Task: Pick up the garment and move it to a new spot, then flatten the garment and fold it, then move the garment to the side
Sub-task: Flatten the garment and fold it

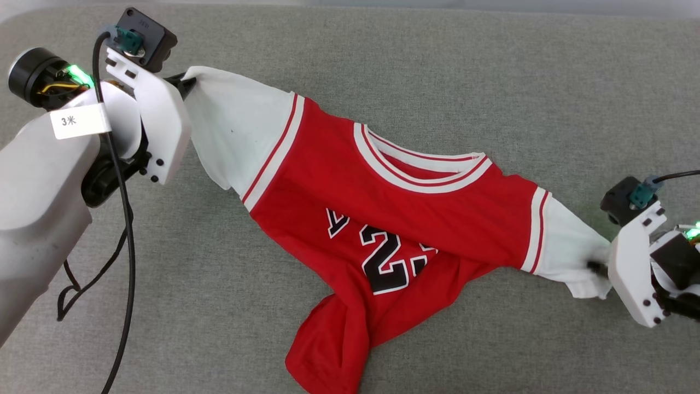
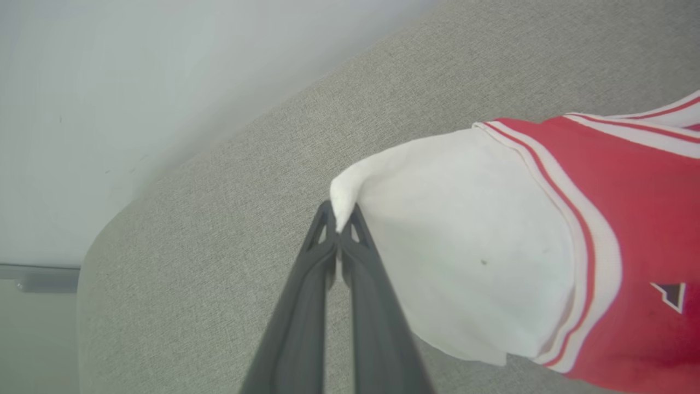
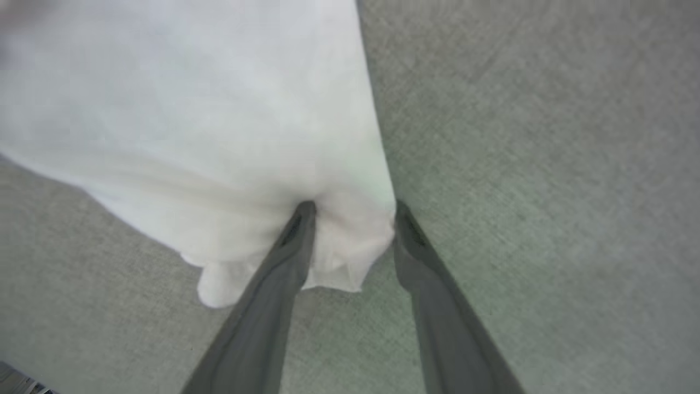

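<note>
The garment [image 1: 383, 219], a red jersey with white sleeves and black number, lies stretched diagonally across the grey cushion, its lower hem bunched toward the front. My left gripper [image 1: 186, 82] is shut on the tip of the upper-left white sleeve [image 2: 465, 257]; in the left wrist view the gripper [image 2: 340, 219] pinches the sleeve corner. My right gripper [image 1: 596, 267] is at the lower-right sleeve. In the right wrist view the gripper [image 3: 355, 207] has its fingers apart, straddling the edge of the white sleeve [image 3: 191, 137], with cloth bunched between them.
A grey fabric surface [image 1: 492, 82] carries everything. A black cable [image 1: 123, 246] hangs from my left arm over the surface. The cushion's rounded edge [image 2: 93, 257] and a pale wall [image 2: 109, 82] lie beyond the left gripper.
</note>
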You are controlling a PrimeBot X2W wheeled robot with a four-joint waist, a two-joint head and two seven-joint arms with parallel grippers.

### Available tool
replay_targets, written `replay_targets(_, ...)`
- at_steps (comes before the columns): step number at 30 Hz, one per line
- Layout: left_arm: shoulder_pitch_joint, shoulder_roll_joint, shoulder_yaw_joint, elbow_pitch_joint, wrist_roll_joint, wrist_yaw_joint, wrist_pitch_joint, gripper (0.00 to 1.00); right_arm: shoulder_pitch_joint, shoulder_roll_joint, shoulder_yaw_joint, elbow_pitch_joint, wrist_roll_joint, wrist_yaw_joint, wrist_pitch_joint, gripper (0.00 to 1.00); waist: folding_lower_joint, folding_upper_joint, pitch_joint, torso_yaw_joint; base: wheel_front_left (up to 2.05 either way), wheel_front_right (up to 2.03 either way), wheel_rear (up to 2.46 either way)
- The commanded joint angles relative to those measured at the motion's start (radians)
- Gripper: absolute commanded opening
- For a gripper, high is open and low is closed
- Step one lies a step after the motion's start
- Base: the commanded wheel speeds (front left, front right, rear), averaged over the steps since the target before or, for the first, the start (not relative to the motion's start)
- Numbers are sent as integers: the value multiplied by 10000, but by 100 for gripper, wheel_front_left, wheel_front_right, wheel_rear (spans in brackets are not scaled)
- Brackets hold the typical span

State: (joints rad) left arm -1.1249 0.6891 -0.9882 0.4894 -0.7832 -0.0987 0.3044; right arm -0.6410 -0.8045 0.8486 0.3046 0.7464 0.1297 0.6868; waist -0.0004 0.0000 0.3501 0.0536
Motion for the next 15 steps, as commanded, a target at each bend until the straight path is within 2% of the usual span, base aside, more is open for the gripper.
replay_targets(1,-77,8,9,34,11,-26,-58,0,389,702,561,386,90,4,-198,0,4,0,-23,-16,0,0,0)
replay_targets(7,138,-21,-83,243,5,-60,-319,0,-560,586,301,532,415,2,-1991,0,4,0,-593,-164,0,0,0)
replay_targets(15,154,88,-59,48,151,-109,-1123,0,-1031,94,9,173,615,2,-3806,0,4,0,-1701,-337,0,0,0)
